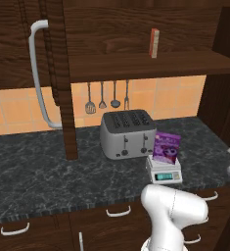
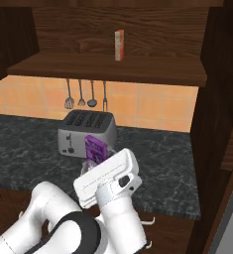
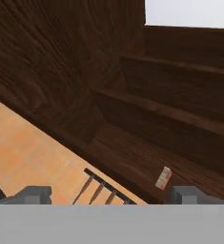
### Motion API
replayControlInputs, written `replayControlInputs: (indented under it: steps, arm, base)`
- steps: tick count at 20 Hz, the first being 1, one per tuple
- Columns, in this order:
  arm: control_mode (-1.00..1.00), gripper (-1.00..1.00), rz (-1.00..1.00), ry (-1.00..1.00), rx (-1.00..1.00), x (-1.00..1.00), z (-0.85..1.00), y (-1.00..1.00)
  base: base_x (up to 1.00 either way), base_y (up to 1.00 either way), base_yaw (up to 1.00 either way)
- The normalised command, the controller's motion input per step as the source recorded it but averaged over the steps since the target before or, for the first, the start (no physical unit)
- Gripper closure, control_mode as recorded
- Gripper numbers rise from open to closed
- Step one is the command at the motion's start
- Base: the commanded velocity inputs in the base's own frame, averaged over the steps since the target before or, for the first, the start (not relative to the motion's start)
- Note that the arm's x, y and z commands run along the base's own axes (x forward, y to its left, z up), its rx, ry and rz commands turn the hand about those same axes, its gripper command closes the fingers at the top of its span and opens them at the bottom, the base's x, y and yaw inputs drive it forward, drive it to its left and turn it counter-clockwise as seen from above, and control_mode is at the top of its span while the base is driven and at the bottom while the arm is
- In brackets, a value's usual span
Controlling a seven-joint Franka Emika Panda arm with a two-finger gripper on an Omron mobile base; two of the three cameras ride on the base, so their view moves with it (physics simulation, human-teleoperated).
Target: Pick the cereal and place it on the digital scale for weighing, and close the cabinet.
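The tool (image 3: pixel 111 196) is raised toward the dark wood-grain cabinet (image 3: pixel 170 95), its tips wide apart and holding nothing. The purple cereal (image 1: pixel 166 147) stands on the square grey digital scale (image 1: pixel 164 171).

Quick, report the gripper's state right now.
Gripper: open and holding nothing, fingertips spread wide, facing the cabinet shelf.

counter (image 1: pixel 48 162): toaster (image 1: pixel 127 133), digital scale (image 1: pixel 164 169) | shelf (image 1: pixel 136 66): orange-red box (image 1: pixel 154 43)
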Motion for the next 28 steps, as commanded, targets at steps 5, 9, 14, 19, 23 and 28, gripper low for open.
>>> replayControlInputs:
  steps: [5,9,14,19,23,28]
  arm:
    - [-1.0,-1.0,-0.11,-0.08,-0.01,-0.79,0.68,-0.83]
    - [-1.0,-1.0,-0.13,0.0,-0.19,-0.99,0.65,-0.72]
    - [-1.0,-1.0,-0.13,0.0,-0.23,-0.95,0.57,-0.77]
    - [-1.0,-1.0,-0.09,0.0,-0.19,-0.93,0.18,-0.47]
    - [-1.0,-1.0,-0.32,-0.03,-0.08,-0.43,0.01,-0.89]
    - [-1.0,-1.0,-0.29,0.04,-0.05,0.31,0.09,-0.87]
  base:
    - [0.0,0.0,0.0]
    - [0.0,0.0,0.0]
    - [0.0,0.0,0.0]
    - [0.0,0.0,0.0]
    - [0.0,0.0,0.0]
    - [0.0,0.0,0.0]
